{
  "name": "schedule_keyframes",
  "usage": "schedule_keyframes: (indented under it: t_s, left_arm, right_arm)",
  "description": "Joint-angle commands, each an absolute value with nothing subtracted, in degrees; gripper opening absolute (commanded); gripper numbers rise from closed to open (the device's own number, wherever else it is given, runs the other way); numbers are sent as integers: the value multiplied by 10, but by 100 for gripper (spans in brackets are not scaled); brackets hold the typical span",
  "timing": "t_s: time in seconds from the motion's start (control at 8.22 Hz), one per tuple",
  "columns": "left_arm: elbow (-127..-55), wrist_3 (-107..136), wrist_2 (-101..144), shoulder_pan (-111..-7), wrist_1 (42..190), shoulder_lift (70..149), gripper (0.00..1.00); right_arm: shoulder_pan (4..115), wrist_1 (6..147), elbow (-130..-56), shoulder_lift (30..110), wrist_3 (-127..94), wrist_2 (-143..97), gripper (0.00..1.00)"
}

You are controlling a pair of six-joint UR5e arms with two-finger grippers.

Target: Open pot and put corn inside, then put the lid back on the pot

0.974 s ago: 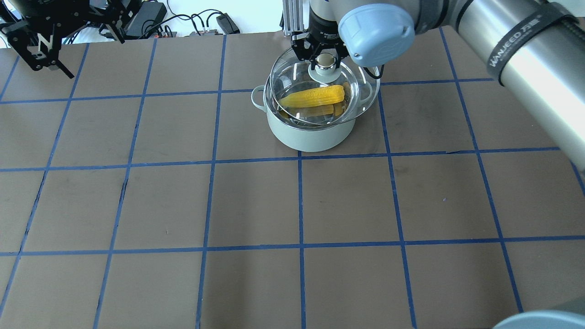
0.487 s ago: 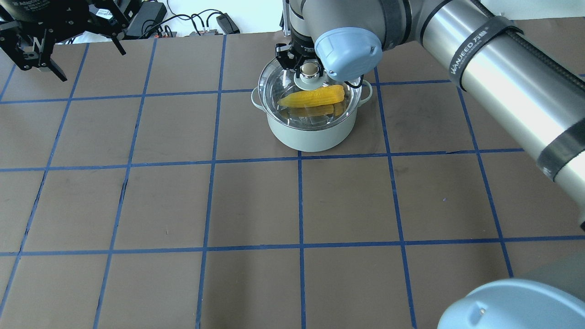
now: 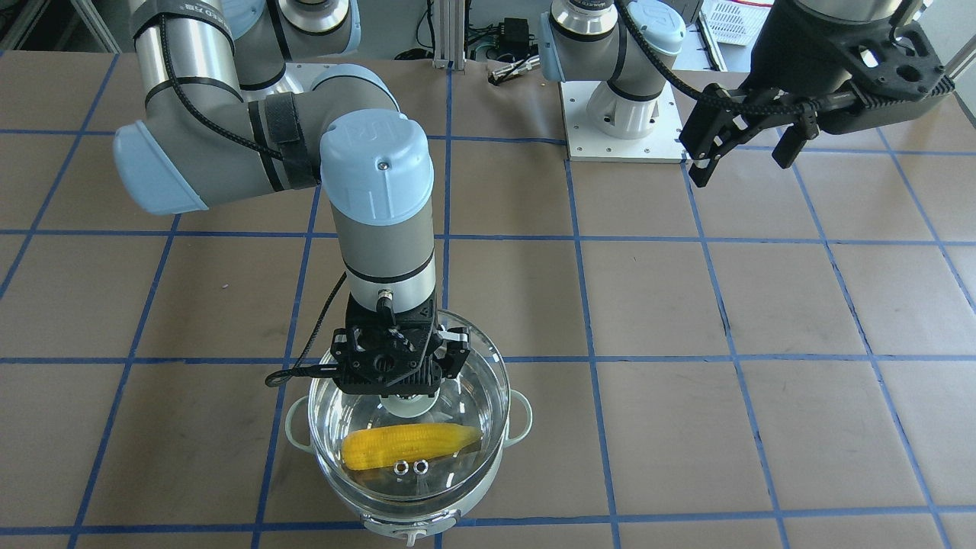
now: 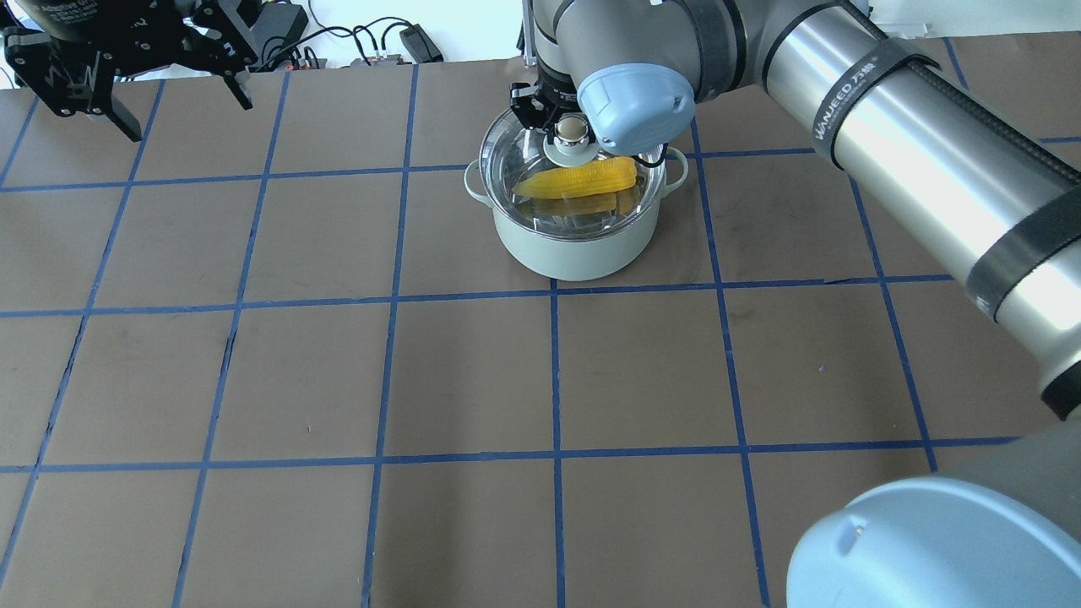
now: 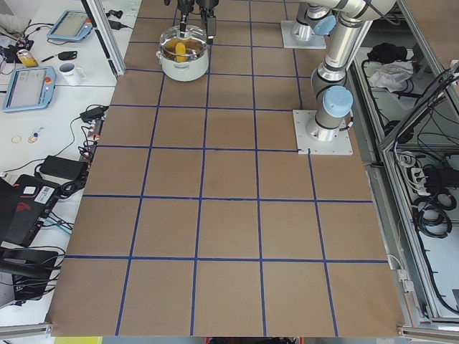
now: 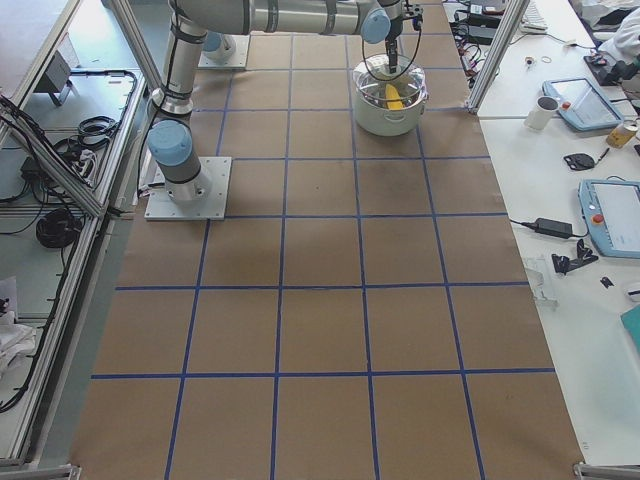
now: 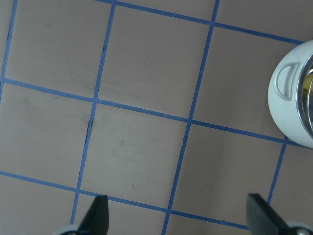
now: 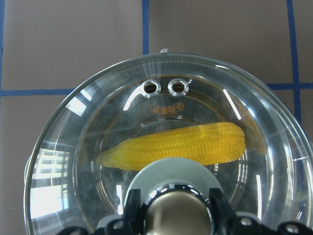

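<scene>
The mint-green pot stands at the far middle of the table, and also shows in the front view and at the left wrist view's right edge. The yellow corn lies inside it. My right gripper is shut on the knob of the clear glass lid and holds it over the pot's opening. I cannot tell whether the lid rests on the rim. My left gripper is open and empty, raised at the far left.
Cables and power bricks lie beyond the table's far edge. The brown mat has a blue tape grid. The right arm's long silver link reaches across the right half. Both arm bases stand at the robot's side.
My right gripper has lowered the lid over the pot, with a slight shift to the left. The left gripper has shifted slightly.
</scene>
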State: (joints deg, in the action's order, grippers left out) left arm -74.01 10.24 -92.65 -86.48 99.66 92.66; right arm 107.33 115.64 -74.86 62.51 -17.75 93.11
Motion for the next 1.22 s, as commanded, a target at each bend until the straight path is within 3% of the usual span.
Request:
schedule_keyframes:
  t_s: [0.0, 1.1]
  left_arm:
    - [-741, 25, -924, -866, 995, 928, 100]
    - [-756, 7, -922, -867, 976, 934, 100]
  right_arm:
    - [1066, 1163, -748, 621, -184, 929, 7]
    - [1067, 1182, -750, 602, -182, 931, 7]
